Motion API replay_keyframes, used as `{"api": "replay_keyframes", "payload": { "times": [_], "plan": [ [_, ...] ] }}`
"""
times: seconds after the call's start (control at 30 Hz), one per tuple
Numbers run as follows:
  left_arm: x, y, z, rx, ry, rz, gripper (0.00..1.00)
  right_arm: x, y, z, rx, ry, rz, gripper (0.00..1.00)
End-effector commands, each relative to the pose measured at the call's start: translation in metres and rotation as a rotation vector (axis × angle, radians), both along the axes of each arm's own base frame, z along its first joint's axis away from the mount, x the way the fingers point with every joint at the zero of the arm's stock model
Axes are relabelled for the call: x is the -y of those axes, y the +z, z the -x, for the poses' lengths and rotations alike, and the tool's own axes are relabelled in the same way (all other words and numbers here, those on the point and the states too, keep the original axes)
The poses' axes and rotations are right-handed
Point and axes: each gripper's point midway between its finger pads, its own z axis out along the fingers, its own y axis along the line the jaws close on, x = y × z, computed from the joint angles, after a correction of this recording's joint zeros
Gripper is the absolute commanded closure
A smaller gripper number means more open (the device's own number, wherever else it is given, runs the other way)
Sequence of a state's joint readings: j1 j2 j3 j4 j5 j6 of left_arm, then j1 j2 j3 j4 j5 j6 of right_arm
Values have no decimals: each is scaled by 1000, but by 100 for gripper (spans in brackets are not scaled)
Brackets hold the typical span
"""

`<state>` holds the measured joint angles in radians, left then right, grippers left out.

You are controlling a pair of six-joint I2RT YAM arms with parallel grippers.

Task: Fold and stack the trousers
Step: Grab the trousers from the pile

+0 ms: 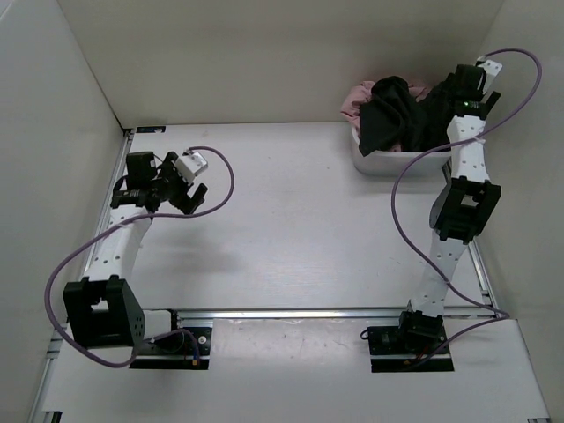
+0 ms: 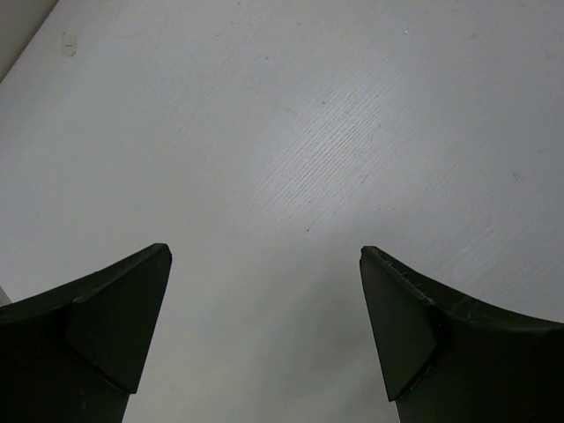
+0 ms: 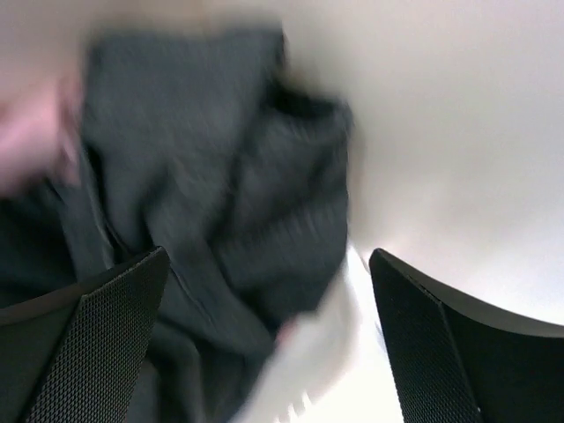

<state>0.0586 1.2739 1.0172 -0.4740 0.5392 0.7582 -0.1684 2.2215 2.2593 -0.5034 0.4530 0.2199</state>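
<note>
The black trousers (image 1: 395, 117) lie crumpled in a white bin (image 1: 388, 163) at the back right, hanging over its front rim. In the right wrist view the trousers (image 3: 203, 203) fill the left half, blurred, with the bin's white rim (image 3: 317, 370) below. My right gripper (image 1: 454, 88) is open and empty, just above the trousers at the bin's right end; it also shows in its wrist view (image 3: 264, 335). My left gripper (image 1: 189, 189) is open and empty above bare table at the left, as its wrist view (image 2: 264, 326) shows.
A pink garment (image 1: 357, 97) lies in the bin behind the trousers. White walls enclose the table on the left, back and right. A metal rail (image 1: 291, 313) runs along the near edge between the arm bases.
</note>
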Motion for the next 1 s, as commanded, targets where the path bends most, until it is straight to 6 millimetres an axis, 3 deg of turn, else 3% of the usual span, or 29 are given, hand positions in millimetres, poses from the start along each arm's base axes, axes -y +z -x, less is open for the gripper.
{"api": "replay_keyframes", "payload": {
  "times": [0.0, 0.03, 0.17, 0.3, 0.37, 0.47, 0.5, 0.53, 0.57, 0.6, 0.7, 0.77, 0.8, 0.83, 0.9, 0.93, 0.97],
  "plan": [
    [5, 5, -9, 7, -28, 15, 0, -12, 29, -38, 143, 8, 84, 1],
    [5, 5, -12, 7, -28, 15, 0, -6, 22, -41, 141, -1, 85, 1],
    [-3, -1, -17, -10, 8, -13, 0, -18, -18, -66, 129, 81, 46, 1],
    [-8, -2, -21, -12, 32, -33, 0, -20, -18, -74, 166, 75, 13, 1],
    [-10, -2, -21, -8, 34, -45, 0, -13, -27, -69, 150, 22, 15, 3],
    [-11, 1, -21, 1, 41, -51, 0, -12, -34, -66, 127, 13, 16, 29],
    [-11, 5, -20, 13, 41, -52, 0, -12, -37, -64, 113, 13, 14, 45],
    [-11, 9, -19, 22, 41, -52, 0, -9, -33, -59, 107, -6, 23, 90],
    [-11, 9, -15, 26, 41, -52, 0, -8, -21, -57, 131, -24, 22, 100],
    [-11, 13, -14, 38, 42, -53, 0, -8, -19, -54, 129, -24, 21, 100],
    [-10, 15, -2, 53, 42, -53, 0, -7, 17, -40, 161, -24, 47, 100],
    [-10, 21, 7, 78, 43, -54, 0, -9, 63, -25, 217, -21, 61, 100],
    [-10, 23, 11, 87, 43, -55, 0, -18, 82, -19, 233, -1, 78, 100],
    [-9, 27, 18, 107, 44, -55, 0, -31, 124, -6, 299, 27, 87, 100],
    [-11, 31, 25, 134, 52, -61, 0, -55, 165, 9, 362, 80, 104, 100],
    [-10, 32, 29, 141, 62, -47, 0, -66, 201, 28, 416, 109, 113, 100],
    [-9, 32, 39, 149, 72, -34, 0, -76, 219, 37, 451, 135, 110, 100]
  ]
}}
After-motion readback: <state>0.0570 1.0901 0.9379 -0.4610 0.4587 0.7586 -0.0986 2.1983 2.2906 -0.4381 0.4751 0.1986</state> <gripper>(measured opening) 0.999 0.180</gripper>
